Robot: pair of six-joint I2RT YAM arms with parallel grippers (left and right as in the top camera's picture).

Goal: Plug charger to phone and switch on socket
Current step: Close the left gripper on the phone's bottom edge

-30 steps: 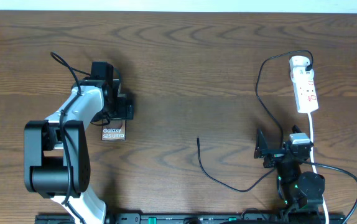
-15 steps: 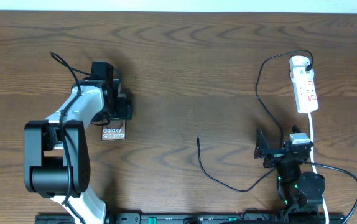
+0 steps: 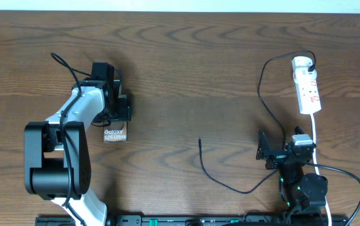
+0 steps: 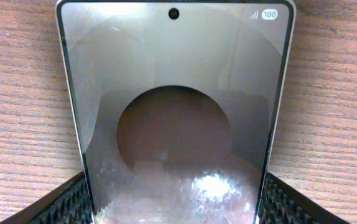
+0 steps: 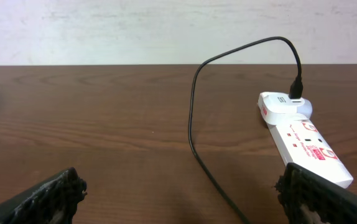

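Note:
The phone (image 3: 113,134) lies flat at the left of the table, its "Galaxy" lettering showing. In the left wrist view the phone (image 4: 175,124) fills the picture with its glossy face up. My left gripper (image 3: 115,123) straddles its middle, and the black ribbed fingers (image 4: 66,202) sit against both long edges. The charger (image 3: 212,176) trails loose across the table, its tip (image 3: 199,140) free and its plug (image 3: 310,63) in the white socket (image 3: 307,88). My right gripper (image 3: 283,143) is held open above the right side of the table, with the charger cable (image 5: 194,124) running ahead of it and the socket (image 5: 306,143) to its right.
The socket's white cord (image 3: 315,141) runs down past the right arm's base (image 3: 302,188). Thick black cables loop at the front right (image 3: 355,188). The left arm (image 3: 61,150) stretches from the front left toward the phone.
The left gripper's fingers have drawn in around the phone's edges. The phone, the charger and the right arm have not moved.

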